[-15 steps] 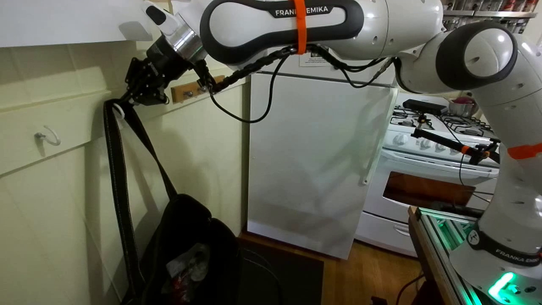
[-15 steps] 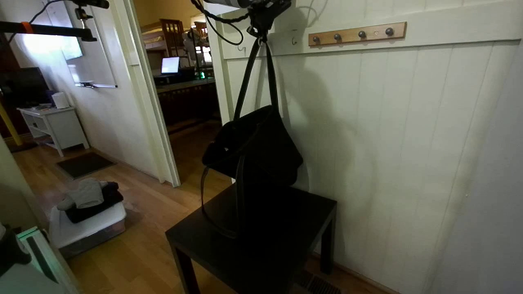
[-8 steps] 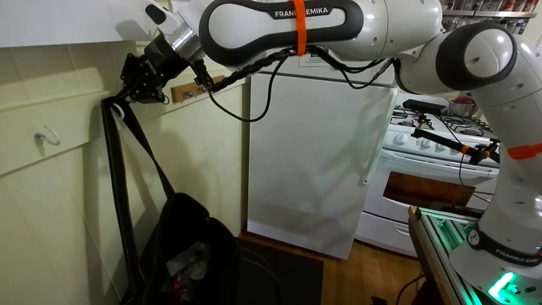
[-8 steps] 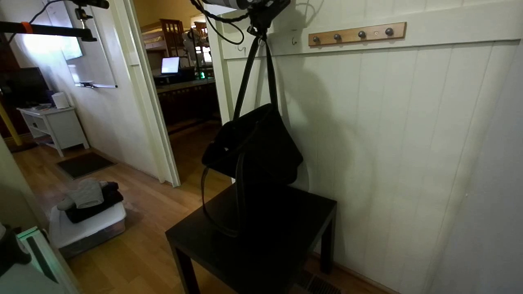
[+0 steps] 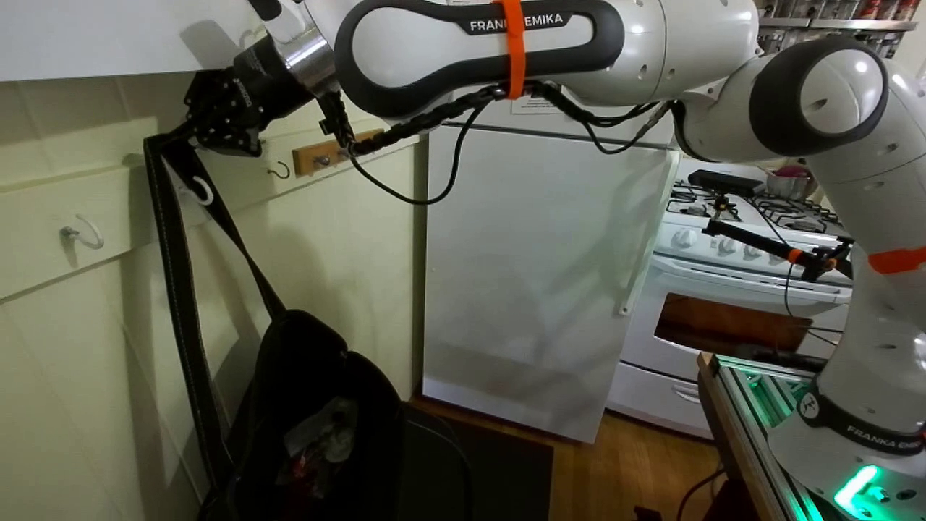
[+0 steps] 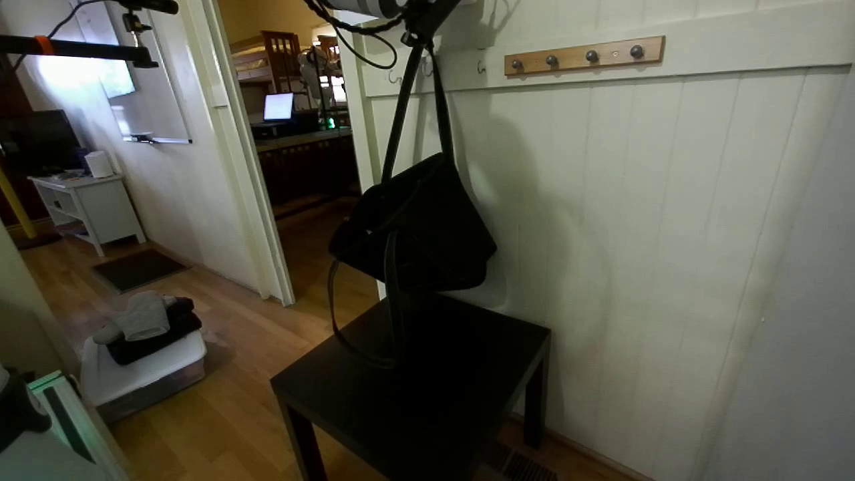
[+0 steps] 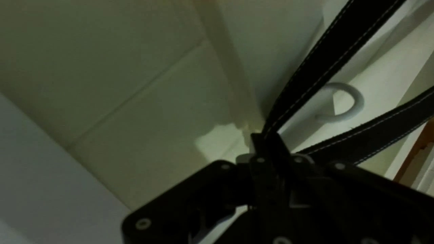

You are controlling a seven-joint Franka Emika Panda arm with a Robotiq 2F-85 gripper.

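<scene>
The black bag (image 6: 441, 234) hangs at the middle of the frame in an exterior view, tilted, its open mouth facing the upper left and its base the lower right; its strap (image 5: 177, 289), the long part, runs in an exterior view from the upper left down to the lower left, two lengths spreading from one peak like a narrow upturned V; in the wrist view they run from the centre toward the upper right and the right edge; a white hook (image 7: 358, 101) shows between them, and whether it touches either cannot be told. A second handle (image 6: 394, 300) droops below the bag, over the dark table (image 6: 461, 394); the bag's lower right corner is clear of the table, though black against black hides the rest. Inside the bag lie pale plastic (image 5: 333, 430) and something red (image 5: 309, 470), too dim to name; at the left of an exterior view a lidded bin (image 6: 167, 387) bears a pile of grey and black cloth (image 6: 147, 317). The arm (image 5: 434, 51) stretches from the right edge across the top of the frame, its wrist angled down to the left; the tool (image 7: 266, 139) pinches the strap's peak, pressed tight on it.
</scene>
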